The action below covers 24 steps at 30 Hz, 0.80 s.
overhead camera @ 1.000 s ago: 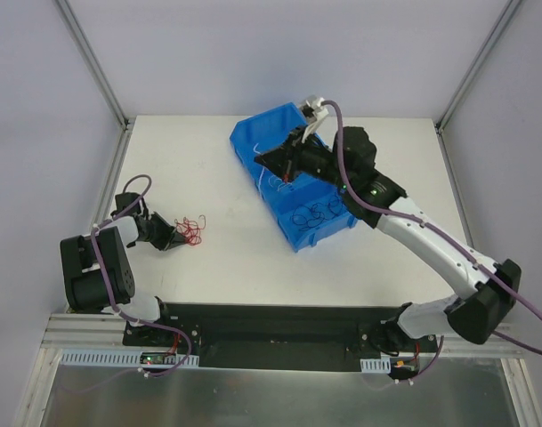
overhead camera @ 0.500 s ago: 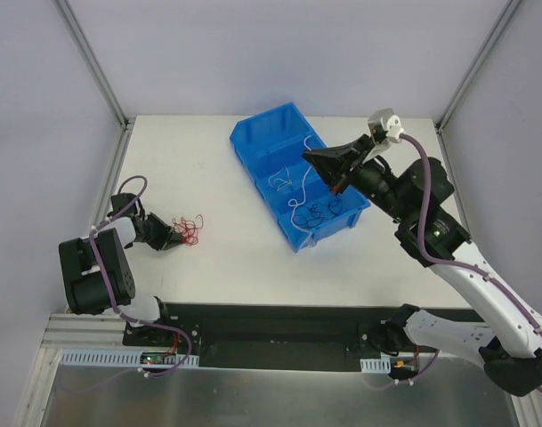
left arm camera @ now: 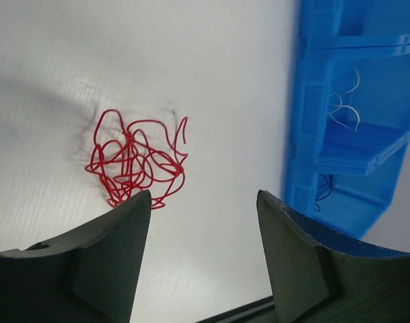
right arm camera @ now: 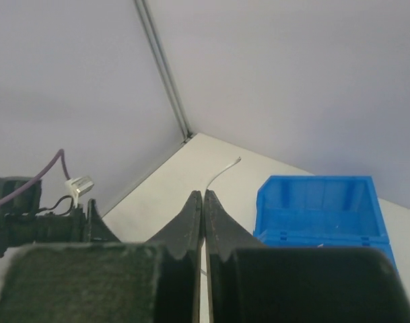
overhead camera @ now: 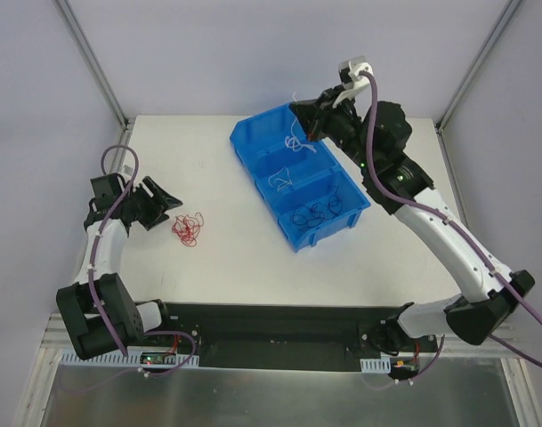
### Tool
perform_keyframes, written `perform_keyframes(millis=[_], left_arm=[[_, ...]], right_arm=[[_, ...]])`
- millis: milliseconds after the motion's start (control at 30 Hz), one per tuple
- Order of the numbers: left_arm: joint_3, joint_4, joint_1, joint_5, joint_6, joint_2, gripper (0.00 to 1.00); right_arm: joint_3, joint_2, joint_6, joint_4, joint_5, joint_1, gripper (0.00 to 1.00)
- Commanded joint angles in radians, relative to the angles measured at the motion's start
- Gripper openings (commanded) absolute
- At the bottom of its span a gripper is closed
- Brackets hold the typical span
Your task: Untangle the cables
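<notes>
The red cable (overhead camera: 189, 229) lies loose in a curly bundle on the white table, also seen in the left wrist view (left arm camera: 134, 161). My left gripper (overhead camera: 168, 206) hovers just left of it, open and empty (left arm camera: 205, 195). My right gripper (overhead camera: 297, 111) is raised over the far end of the blue bin (overhead camera: 253, 142) and is shut on a thin white cable (overhead camera: 295, 140), whose end sticks out past the fingertips (right arm camera: 221, 171). Another white cable (overhead camera: 284, 182) lies in the bin's middle compartment. A black cable (overhead camera: 315, 213) lies in the near compartment.
The blue bin (left arm camera: 312, 101) has three compartments and sits at an angle near the table's middle right. The table edge and frame posts (overhead camera: 93, 62) run along the left and far sides. Purple hoses run along both arms.
My left gripper opened, let go of the red cable and drew back up and left. My right gripper swung from the bin's middle toward its far end, lifting the white cable.
</notes>
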Motion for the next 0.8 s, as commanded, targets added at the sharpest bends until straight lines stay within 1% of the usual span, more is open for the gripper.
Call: perform_keyframes(millis=[0,33,167,200,267,467,600,667,733,767], left_arm=[[0.062,-0.023,0.0,0.043,0.093,-0.016,0.63],[0.055,-0.015,-0.006,0.04,0.104,-0.009,0.63],[0.062,-0.003,-0.012,0.07,0.115,0.013,0.62],[0.064,-0.003,-0.013,0.064,0.113,0.008,0.62],[0.062,0.01,-0.013,0.07,0.107,0.007,0.62],[0.053,0.026,-0.013,0.103,0.096,0.033,0.61],[0.049,0.028,-0.016,0.093,0.096,0.03,0.6],[0.047,0.03,-0.016,0.09,0.096,0.031,0.6],[0.046,0.03,-0.018,0.093,0.096,0.033,0.6],[0.044,0.03,-0.019,0.092,0.096,0.034,0.6]], right_arm=[[0.141,0.097,-0.044,0.048,0.052,-0.017,0.01],[0.148,0.12,-0.056,0.046,0.052,-0.025,0.0],[0.093,0.187,-0.124,0.1,0.14,-0.052,0.01],[0.085,0.207,-0.127,0.098,0.178,-0.066,0.0],[0.073,0.236,-0.11,0.088,0.201,-0.095,0.01],[0.022,0.301,0.002,0.1,0.129,-0.176,0.01],[0.088,0.382,0.032,0.005,0.088,-0.207,0.01],[0.122,0.41,0.037,-0.043,0.072,-0.21,0.04],[0.161,0.436,0.031,-0.116,0.069,-0.21,0.09],[0.181,0.457,0.025,-0.144,0.034,-0.21,0.11]])
